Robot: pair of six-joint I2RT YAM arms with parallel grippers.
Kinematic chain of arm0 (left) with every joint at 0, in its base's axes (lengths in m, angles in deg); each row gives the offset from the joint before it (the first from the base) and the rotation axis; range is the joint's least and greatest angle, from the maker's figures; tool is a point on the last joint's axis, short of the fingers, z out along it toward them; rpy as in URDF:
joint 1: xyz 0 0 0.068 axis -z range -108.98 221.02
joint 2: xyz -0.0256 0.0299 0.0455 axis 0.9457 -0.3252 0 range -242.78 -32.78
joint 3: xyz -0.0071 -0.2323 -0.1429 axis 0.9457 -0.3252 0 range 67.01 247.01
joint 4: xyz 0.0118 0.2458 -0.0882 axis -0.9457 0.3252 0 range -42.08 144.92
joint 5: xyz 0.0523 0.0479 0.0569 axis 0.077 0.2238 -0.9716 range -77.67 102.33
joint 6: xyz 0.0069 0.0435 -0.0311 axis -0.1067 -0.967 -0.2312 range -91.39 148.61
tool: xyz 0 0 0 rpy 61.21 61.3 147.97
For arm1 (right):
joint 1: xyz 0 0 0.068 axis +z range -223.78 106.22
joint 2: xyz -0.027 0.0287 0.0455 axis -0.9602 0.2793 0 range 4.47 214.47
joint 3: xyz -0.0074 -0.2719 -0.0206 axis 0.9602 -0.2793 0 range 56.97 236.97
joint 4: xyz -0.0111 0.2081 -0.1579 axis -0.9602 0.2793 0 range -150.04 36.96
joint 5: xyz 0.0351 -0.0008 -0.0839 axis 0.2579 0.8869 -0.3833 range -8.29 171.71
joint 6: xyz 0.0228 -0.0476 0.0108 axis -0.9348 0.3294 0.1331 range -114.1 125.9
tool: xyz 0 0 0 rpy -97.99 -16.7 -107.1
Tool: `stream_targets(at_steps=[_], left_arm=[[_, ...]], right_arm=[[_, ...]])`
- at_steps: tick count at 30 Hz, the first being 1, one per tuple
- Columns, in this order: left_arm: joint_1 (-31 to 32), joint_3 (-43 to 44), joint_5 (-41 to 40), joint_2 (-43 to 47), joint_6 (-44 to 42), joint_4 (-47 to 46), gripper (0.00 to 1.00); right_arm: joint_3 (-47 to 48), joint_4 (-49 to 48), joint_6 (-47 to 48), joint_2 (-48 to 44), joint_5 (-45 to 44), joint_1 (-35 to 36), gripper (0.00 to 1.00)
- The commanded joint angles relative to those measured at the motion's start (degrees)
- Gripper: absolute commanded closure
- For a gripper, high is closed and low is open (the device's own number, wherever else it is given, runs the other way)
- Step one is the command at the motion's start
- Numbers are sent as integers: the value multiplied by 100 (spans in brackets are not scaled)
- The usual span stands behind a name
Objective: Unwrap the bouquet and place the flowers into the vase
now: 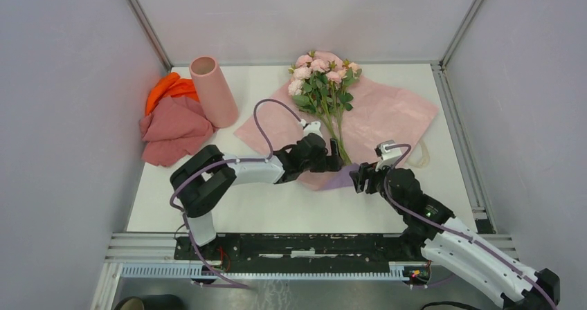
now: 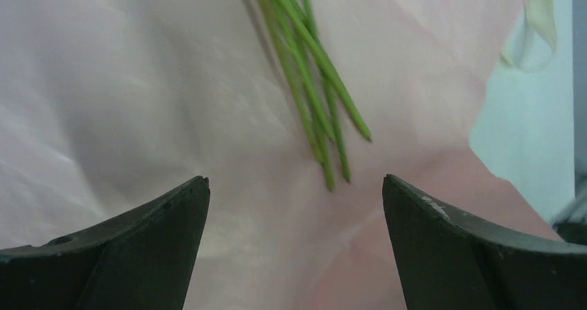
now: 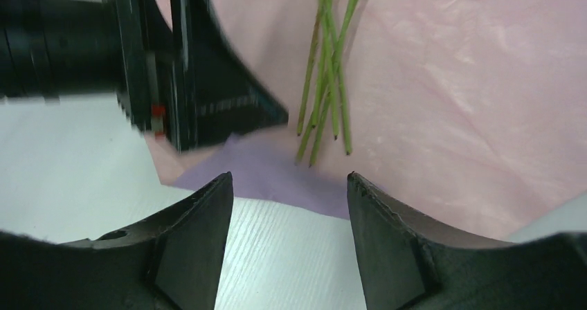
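Item: flowers [image 1: 322,81], 1 loose bunch lying on the opened pink sheet [image 1: 394,113], heads far, stem ends [image 2: 325,126] near. Left gripper [image 2: 294,179]: fingers spread wide, empty, just short of the stem ends. Right gripper [image 3: 289,182]: fingers parted, empty, over the lilac paper [image 3: 270,178] corner, close beside the left. Hazards: a low pinch likely catches sheet with stems; splayed stems may slip out; the 2 grippers could knock. Room: vase [image 1: 213,92] stands well apart, far left, against cloths [image 1: 173,123] and near the wall [image 1: 69,81]; bare table [image 1: 277,210] lies between.
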Motion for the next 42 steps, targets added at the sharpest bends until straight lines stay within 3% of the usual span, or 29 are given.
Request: stream_targets(at_steps=[1,6,14,19,26,32,36,38,42], left_arm=[[509,-162,405,323,317,-258,0],[797,-393,483,449,397,-211,0],[858,-712,969,571,574,-196,0],[943,-1013,1535,783,610,-215,1],[995,-979,1646,1192,463,456,1],[987,-774,1047,1547,316,1089,0],[870,-721,-64,1992,310,1676,0],[586,-829,-284,2225,368,1811,0],[-226,-1248,-206,2768,444,1706,0]], right_arm=[[834,478,166,-362,-883,-4,33],[1319,362,622,-90,-1739,-4,33],[1838,-908,1255,2246,-1902,-226,33],[2523,-1545,1296,3664,-861,-1102,33],[3746,-1637,1514,5439,-270,-1616,33],[4477,-1676,1512,6672,305,-1683,38],[4743,-1707,1481,7150,638,-1679,54],[4881,-1628,1511,7330,730,-1674,59],[5007,-1545,1565,7536,691,-1674,61]])
